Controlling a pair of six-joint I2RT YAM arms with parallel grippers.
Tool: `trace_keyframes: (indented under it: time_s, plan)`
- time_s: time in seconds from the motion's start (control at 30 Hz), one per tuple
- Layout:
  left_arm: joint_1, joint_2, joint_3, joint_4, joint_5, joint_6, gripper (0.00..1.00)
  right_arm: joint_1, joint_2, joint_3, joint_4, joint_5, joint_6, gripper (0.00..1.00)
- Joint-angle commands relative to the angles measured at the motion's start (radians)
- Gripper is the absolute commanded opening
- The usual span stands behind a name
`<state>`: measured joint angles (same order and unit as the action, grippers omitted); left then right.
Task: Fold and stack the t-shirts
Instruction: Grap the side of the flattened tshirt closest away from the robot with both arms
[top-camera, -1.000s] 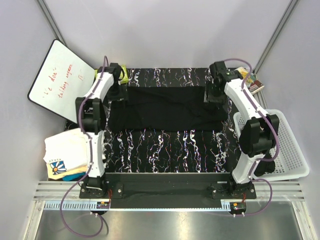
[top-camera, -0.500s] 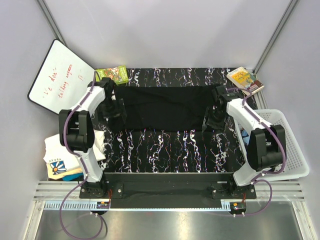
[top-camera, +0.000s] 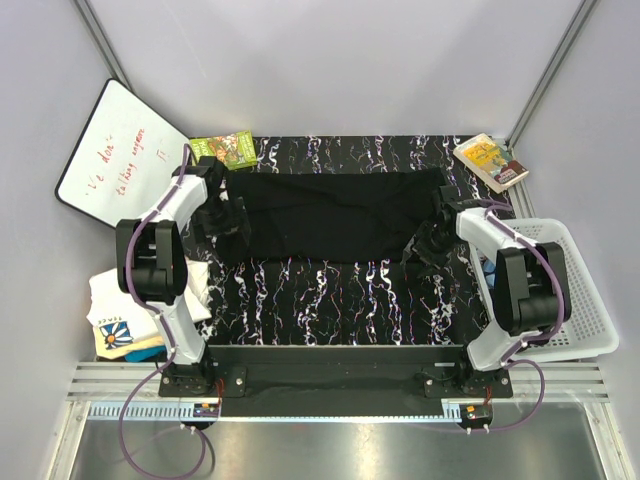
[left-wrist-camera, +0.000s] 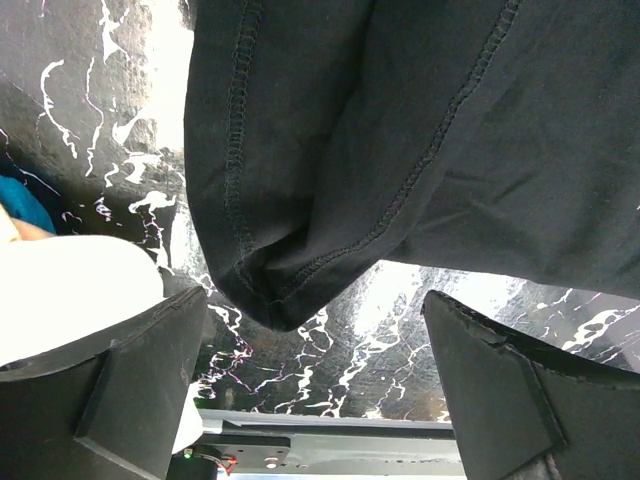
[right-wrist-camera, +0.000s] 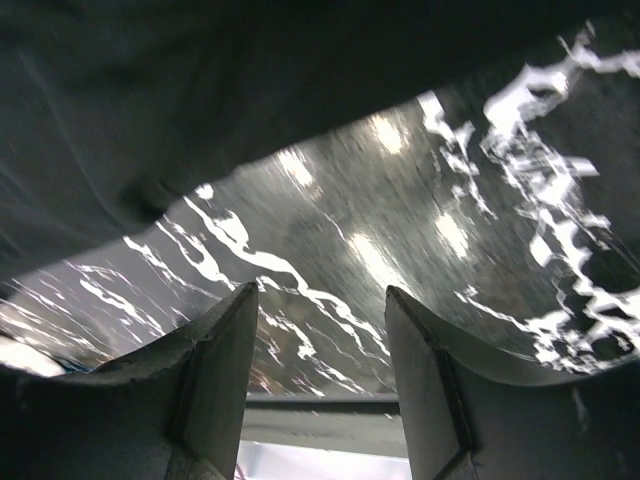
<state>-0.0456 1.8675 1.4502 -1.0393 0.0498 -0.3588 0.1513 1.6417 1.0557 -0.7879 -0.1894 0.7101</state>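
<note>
currently black t-shirt (top-camera: 335, 215) spread on table (top-camera: 330, 290) — left fingers (left-wrist-camera: 130, 390) apart, right fingers (right-wrist-camera: 215, 380) apart (both empty)

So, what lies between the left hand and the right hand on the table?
The black t-shirt, spread on the table, fills the stretch from the left hand to the right hand; the top view shows it.

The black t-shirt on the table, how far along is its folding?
Looks done: the black t-shirt lies in a wide band, apparently folded once. In hand: left gripper and right gripper sit open at its ends, holding nothing. Still to do: further folds, then stacking; white tees lie piled far left.
</note>
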Motion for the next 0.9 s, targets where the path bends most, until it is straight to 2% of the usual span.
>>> trace_keyframes:
  time_s: [0.0, 0.33, 0.4, 0.43, 0.5, 0.53, 0.63, 0.73, 0.77, 0.83, 0.87]
  plan:
    - [0.0, -0.027, -0.008, 0.033, 0.01, 0.027, 0.93, 0.001, 0.03, 0.004, 0.107, -0.001, 0.081, 0.61]
    - [-0.02, -0.004, -0.013, 0.047, 0.022, 0.061, 0.89, 0.001, 0.17, 0.038, 0.223, 0.071, 0.135, 0.58]
    - [-0.026, 0.001, -0.011, 0.047, 0.015, 0.067, 0.88, 0.002, 0.208, 0.046, 0.257, 0.074, 0.146, 0.55]
    - [-0.033, 0.005, -0.014, 0.048, 0.012, 0.073, 0.88, 0.001, 0.22, 0.055, 0.263, 0.09, 0.153, 0.51]
    - [-0.048, 0.009, -0.013, 0.047, -0.004, 0.077, 0.87, 0.002, 0.242, 0.062, 0.283, 0.1, 0.16, 0.04]
    - [-0.059, 0.01, -0.014, 0.048, -0.008, 0.08, 0.86, 0.002, 0.245, 0.069, 0.289, 0.107, 0.158, 0.0]
    - [-0.082, 0.018, -0.013, 0.054, -0.024, 0.083, 0.81, 0.004, 0.238, 0.078, 0.302, 0.093, 0.143, 0.0]
    - [-0.097, 0.045, -0.019, 0.064, -0.039, 0.081, 0.63, 0.005, 0.173, 0.069, 0.294, 0.064, 0.131, 0.0]
    - [-0.099, 0.054, -0.019, 0.07, -0.047, 0.078, 0.37, 0.005, 0.155, 0.061, 0.292, 0.055, 0.131, 0.0]
    - [-0.099, 0.084, -0.021, 0.068, -0.077, 0.073, 0.1, 0.004, 0.094, 0.038, 0.274, 0.03, 0.129, 0.0]
    - [-0.099, 0.091, -0.021, 0.064, -0.087, 0.073, 0.0, 0.005, 0.07, 0.033, 0.265, 0.022, 0.127, 0.0]
